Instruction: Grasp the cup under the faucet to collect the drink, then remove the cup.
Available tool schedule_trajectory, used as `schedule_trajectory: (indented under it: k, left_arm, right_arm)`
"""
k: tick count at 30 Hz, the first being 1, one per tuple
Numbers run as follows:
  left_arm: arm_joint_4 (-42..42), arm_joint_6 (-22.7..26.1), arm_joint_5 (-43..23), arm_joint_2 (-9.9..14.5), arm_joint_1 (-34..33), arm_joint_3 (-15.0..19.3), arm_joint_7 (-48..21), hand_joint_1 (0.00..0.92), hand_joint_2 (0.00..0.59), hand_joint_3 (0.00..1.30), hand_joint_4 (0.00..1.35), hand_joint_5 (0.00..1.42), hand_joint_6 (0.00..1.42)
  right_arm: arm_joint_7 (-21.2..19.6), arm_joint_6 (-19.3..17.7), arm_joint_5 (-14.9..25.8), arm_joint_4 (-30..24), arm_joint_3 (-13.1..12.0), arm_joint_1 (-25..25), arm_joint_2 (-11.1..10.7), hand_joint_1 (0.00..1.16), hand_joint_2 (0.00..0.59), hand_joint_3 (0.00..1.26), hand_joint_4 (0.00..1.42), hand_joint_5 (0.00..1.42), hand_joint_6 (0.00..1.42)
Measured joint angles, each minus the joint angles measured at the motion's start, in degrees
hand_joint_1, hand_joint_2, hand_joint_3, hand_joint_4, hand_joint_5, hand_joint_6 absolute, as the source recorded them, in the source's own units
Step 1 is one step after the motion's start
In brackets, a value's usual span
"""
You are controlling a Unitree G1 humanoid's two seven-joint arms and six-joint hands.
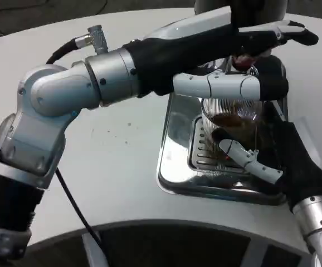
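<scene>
A clear ribbed cup [232, 114] with brown drink in it stands on the slotted grate of a silver drip tray [171, 167], right under the faucet [243, 60], of which a small red part shows. My right hand [281, 158] comes in from the lower right and is open around the cup, its white fingers [250, 160] stretched across the cup's lower front. My left hand [250, 47] reaches across from the left and rests on the faucet, fingers stretched out over its top and thumb [222, 86] lying straight just above the cup's rim. The faucet's spout is hidden behind it.
The dispenser body [242, 6] rises at the top edge behind the tray. My left forearm [111, 75] spans the table's middle, with a black cable [74, 208] hanging below it. Bare white tabletop [116, 161] lies left of the tray; the table's front edge curves below.
</scene>
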Motion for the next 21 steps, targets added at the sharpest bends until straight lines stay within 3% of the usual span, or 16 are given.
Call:
schedule_trajectory:
  k: [14,21]
  left_arm:
    - [1.64,-1.18,0.15,0.00,-0.35,-0.04,0.00,0.000,0.100,0.13,0.01,0.05,0.09]
    - [2.03,-1.60,0.27,0.04,-0.38,-0.04,0.00,0.000,0.100,0.13,0.01,0.05,0.09]
  right_arm:
    - [-0.68,1.25,-0.14,1.63,0.53,-2.22,0.44,0.61,0.230,0.00,0.00,0.05,0.00]
    - [-1.92,1.18,-1.02,2.03,1.36,-2.43,0.91,0.61,0.230,0.00,0.07,0.11,0.00]
